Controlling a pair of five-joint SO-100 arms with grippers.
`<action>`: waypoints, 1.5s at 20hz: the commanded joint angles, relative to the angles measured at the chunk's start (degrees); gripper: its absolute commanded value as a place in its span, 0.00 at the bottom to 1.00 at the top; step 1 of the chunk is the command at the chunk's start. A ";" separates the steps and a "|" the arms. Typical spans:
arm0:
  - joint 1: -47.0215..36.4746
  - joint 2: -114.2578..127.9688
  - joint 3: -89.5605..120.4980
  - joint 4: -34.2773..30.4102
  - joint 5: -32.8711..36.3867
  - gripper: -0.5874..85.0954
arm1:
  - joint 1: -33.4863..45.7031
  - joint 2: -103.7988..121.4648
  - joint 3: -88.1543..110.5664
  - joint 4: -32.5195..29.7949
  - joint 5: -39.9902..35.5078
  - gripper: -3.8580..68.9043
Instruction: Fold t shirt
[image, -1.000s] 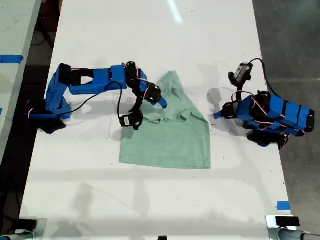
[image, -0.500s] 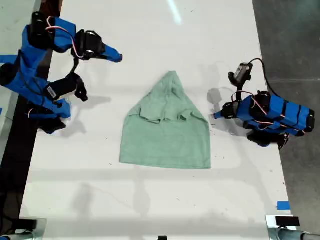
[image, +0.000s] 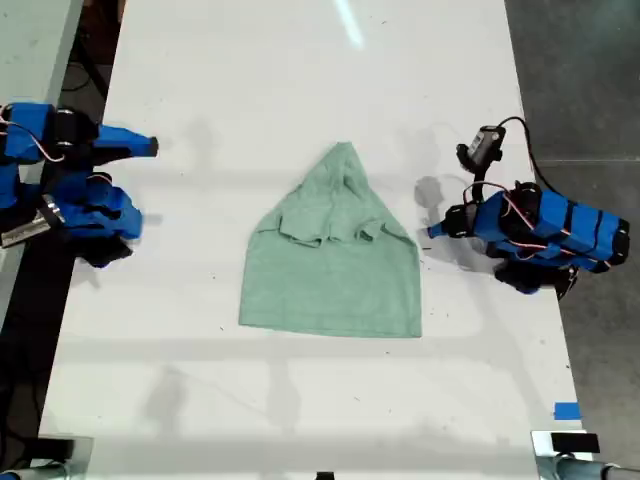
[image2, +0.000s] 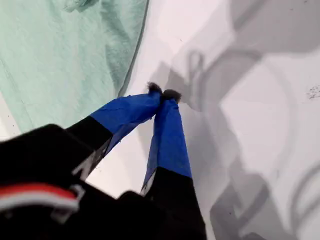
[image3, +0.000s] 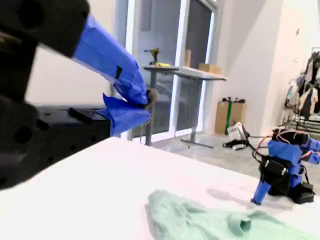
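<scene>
The pale mint-green t shirt (image: 335, 250) lies partly folded on the white table (image: 300, 80), its upper part narrowed to a point and its lower hem flat. My first gripper (image: 432, 232) rests low by the shirt's edge at the exterior view's right. It is shut and empty (image2: 162, 93), beside the cloth (image2: 65, 55) but not on it. My second gripper (image: 150, 146) is pulled back at the exterior view's left edge, raised, shut and holding nothing (image3: 145, 98). From there the shirt (image3: 210, 220) and the first arm (image3: 280, 167) show across the table.
A second table with blue tape (image: 20, 117) adjoins at the exterior view's left. Dark floor (image: 580, 80) runs along the exterior view's right. A blue tape mark (image: 566, 410) sits near the table's front corner on that side.
The second arm has left the shirt's collar area, lifted away and folded back to the exterior view's left edge. The shirt and the first arm have stayed put.
</scene>
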 joint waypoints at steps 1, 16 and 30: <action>4.57 15.38 22.15 -6.42 -5.10 0.00 | 0.62 0.53 1.93 -0.18 -0.26 0.06; -9.23 16.26 44.65 -10.28 8.79 0.00 | 0.53 0.53 2.02 -0.26 0.09 0.06; -9.76 16.26 45.18 -10.90 8.79 0.00 | 0.35 0.53 2.02 -0.26 0.18 0.06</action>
